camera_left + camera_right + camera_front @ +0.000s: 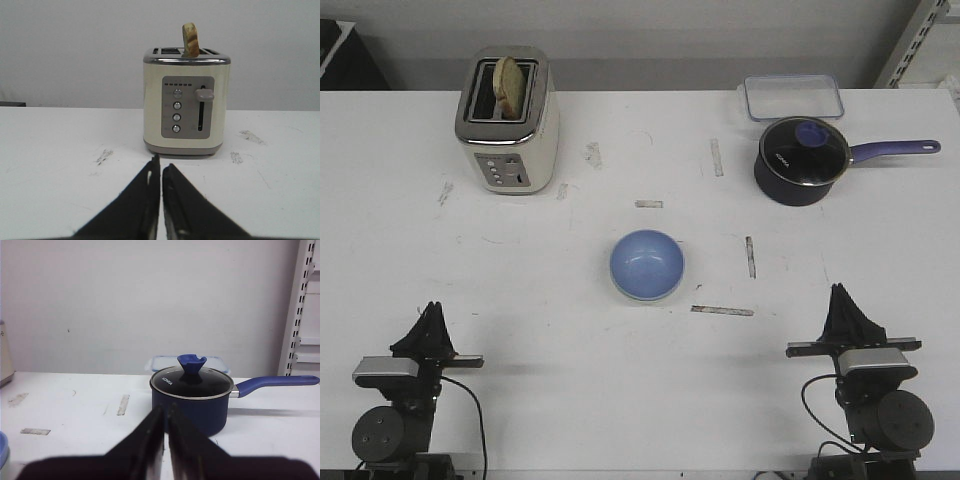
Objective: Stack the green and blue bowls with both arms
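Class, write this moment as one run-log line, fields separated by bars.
blue bowl mid-table, untouched | green bowl not visible | left gripper shut, empty | right gripper shut, empty | both grippers near front edge

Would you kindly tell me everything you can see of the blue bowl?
The blue bowl is small, round and glossy, light periwinkle with a paler inside; it looks like glazed ceramic or plastic. It stands upright and appears empty near the middle of the white table, touching nothing but the tabletop. Both grippers are well short of it. Only its rim edge shows in the right wrist view. No green bowl is visible.
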You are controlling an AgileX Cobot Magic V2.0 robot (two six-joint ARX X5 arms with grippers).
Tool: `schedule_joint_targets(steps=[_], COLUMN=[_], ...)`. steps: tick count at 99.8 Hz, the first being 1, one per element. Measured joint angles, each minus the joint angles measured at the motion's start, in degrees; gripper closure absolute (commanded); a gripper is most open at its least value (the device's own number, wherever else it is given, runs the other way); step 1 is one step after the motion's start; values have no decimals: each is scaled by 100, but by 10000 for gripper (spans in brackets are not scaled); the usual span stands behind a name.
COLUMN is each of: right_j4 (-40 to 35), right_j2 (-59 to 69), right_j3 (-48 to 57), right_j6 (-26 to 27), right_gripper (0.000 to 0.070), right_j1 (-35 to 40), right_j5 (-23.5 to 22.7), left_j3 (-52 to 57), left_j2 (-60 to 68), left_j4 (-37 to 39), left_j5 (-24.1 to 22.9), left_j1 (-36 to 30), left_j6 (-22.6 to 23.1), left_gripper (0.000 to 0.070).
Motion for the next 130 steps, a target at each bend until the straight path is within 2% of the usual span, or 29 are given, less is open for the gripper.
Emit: schedule_joint_targets(steps=[17, 37, 67, 130], right_j4=[0, 0, 0, 0], right_j2=[0, 0, 0, 0], right_j3=[0, 0, 0, 0], right_j6=[0, 0, 0, 0], right_gripper=[698, 698, 697, 698], right_j1=[0, 0, 0, 0], right_j5=[0, 0, 0, 0], left_j3=[-610, -603, -603, -603], left_j2=[-4, -4, -4, -4], left_j4=[409, 317, 289, 289], left_j5=[-31, -22, -22, -22], left_j1=[0, 4, 9, 9], left_j6=[7, 50, 518, 529], left_gripper=[698, 698, 698, 698])
